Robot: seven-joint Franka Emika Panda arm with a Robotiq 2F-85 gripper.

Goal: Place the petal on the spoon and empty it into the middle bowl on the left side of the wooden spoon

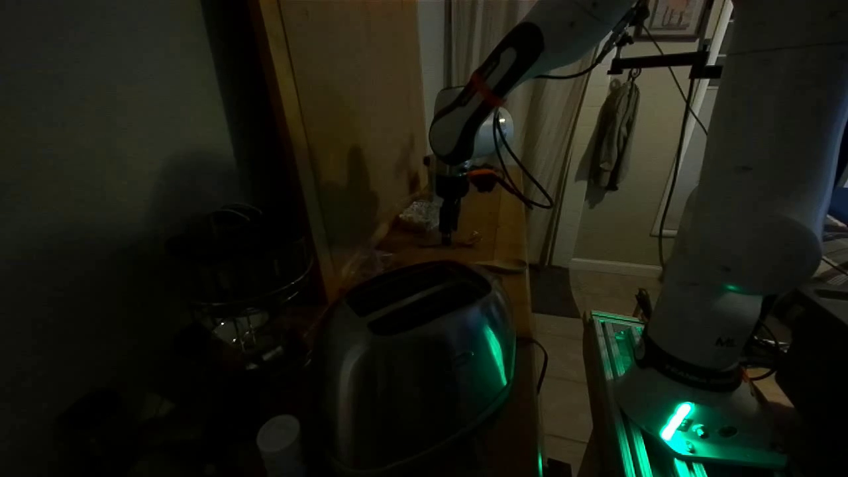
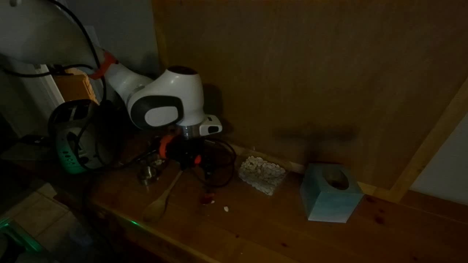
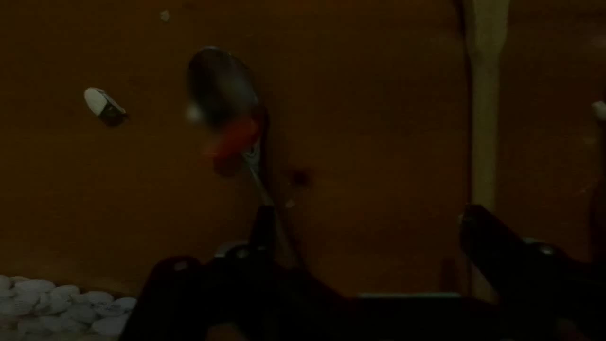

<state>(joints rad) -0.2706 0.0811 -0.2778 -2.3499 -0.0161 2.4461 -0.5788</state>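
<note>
Petal (image 3: 234,139), red and blurred in the wrist view, overlaps the metal spoon (image 3: 221,85) where its head meets its handle. Over the table (image 3: 369,118), the gripper (image 3: 369,210) has its jaws spread wide and holds nothing; the metal spoon's handle runs beside one jaw, touching or apart I cannot tell. To one side of the metal spoon lies the wooden spoon (image 3: 485,94); farther out that way, in an exterior view, stands a metal bowl (image 2: 148,174). On the metal spoon's opposite side lie a white piece (image 3: 96,101) and a white heap (image 2: 262,174).
</note>
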